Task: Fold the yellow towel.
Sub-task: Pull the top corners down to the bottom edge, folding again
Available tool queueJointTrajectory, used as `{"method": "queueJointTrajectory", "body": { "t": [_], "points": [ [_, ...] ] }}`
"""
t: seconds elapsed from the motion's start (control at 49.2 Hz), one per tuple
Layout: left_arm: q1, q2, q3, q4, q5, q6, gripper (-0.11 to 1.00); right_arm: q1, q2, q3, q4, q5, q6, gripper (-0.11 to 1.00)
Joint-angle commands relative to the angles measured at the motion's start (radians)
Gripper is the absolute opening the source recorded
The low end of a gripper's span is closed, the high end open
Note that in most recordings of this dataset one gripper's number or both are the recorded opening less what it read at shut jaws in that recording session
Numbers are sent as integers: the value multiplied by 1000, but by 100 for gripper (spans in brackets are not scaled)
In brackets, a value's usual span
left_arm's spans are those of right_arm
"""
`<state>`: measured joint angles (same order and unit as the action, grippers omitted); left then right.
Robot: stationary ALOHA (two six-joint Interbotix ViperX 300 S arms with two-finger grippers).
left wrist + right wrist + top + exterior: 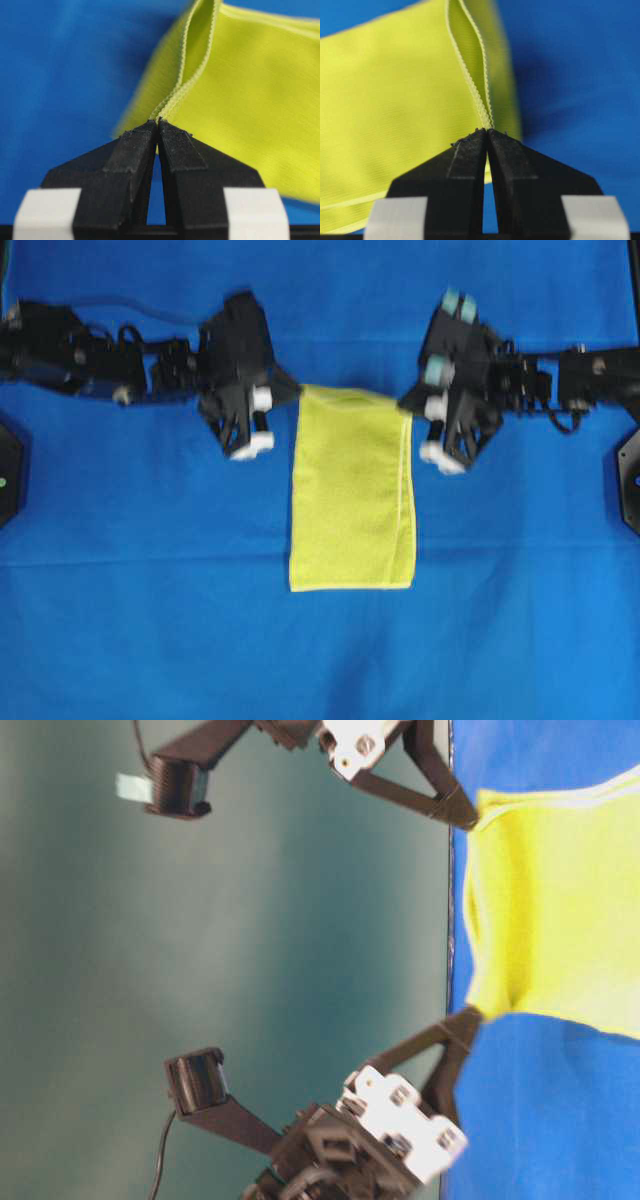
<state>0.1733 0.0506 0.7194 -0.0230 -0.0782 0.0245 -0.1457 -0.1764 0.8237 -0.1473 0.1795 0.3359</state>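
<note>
Yellow towel point(352, 490), folded double, on the blue table point(150, 620). Left tool point(297, 391) and right tool point(405, 403) each clench one far corner, pinching both hemmed layers.

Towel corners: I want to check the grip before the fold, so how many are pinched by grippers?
2. The left gripper pinches one far corner of the yellow towel, the right gripper the other. Both near corners lie free on the blue cloth.

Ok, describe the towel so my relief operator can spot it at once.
On the blue cloth covering the table, look midway between the two black arms. The yellow towel lies there as a tall folded rectangle, its top corners pinched by the left gripper and right gripper. Nothing else is yellow.
</note>
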Motion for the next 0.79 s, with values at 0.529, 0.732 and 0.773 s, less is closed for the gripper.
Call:
{"method": "queueJointTrajectory", "body": {
  "t": [0.529,0.732,0.773],
  "points": [
    [-318,5,-15,0,29,-164,2,354,43,-41,9,17,190,3],
    [-370,43,-32,0,29,-198,2,382,98,-64,9,17,209,3],
    [-374,49,-34,0,29,-198,2,385,106,-69,8,17,210,3]
  ]
}}
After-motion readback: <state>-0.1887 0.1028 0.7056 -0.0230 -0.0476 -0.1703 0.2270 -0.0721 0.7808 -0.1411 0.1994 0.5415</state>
